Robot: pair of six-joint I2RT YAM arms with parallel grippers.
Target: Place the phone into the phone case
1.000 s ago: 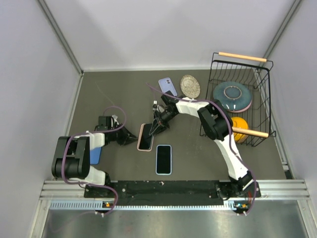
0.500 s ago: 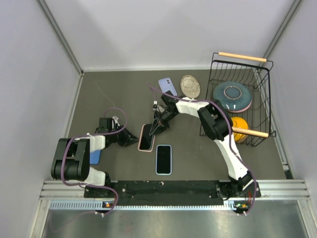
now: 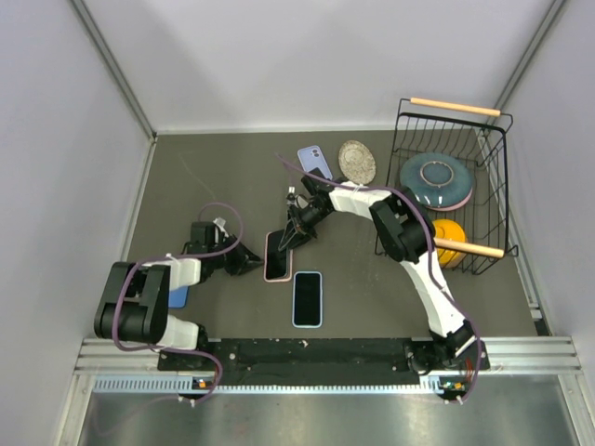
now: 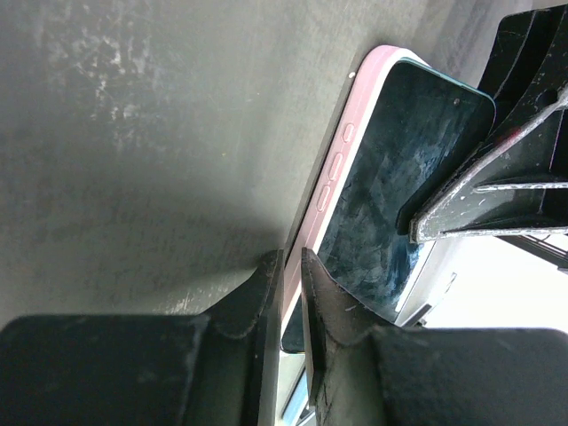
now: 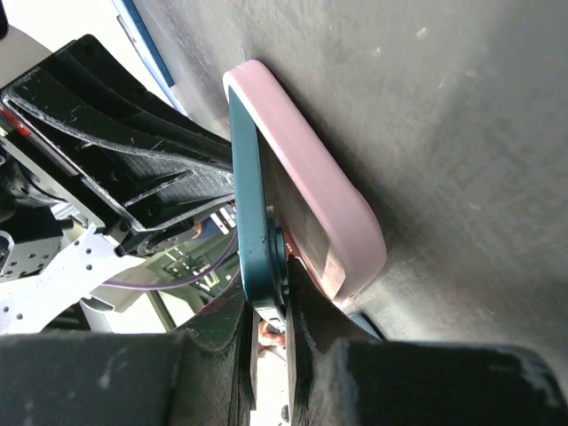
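Mid-table, the phone [image 4: 382,169] runs near-to-far, right claw [image 5: 271,306] gripping it, left claw [image 4: 291,271] gripping the phone case [image 5: 306,173].

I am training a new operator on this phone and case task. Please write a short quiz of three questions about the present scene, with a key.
1. True or false: the teal phone lies fully seated in the pink phone case.
2. What does the left gripper pinch? A) the pink phone case's edge B) a spoon C) nothing, it is open
3. Which gripper pinches the teal phone's edge?
Key: 1 false, one end stands out of the case. 2 A. 3 the right gripper.
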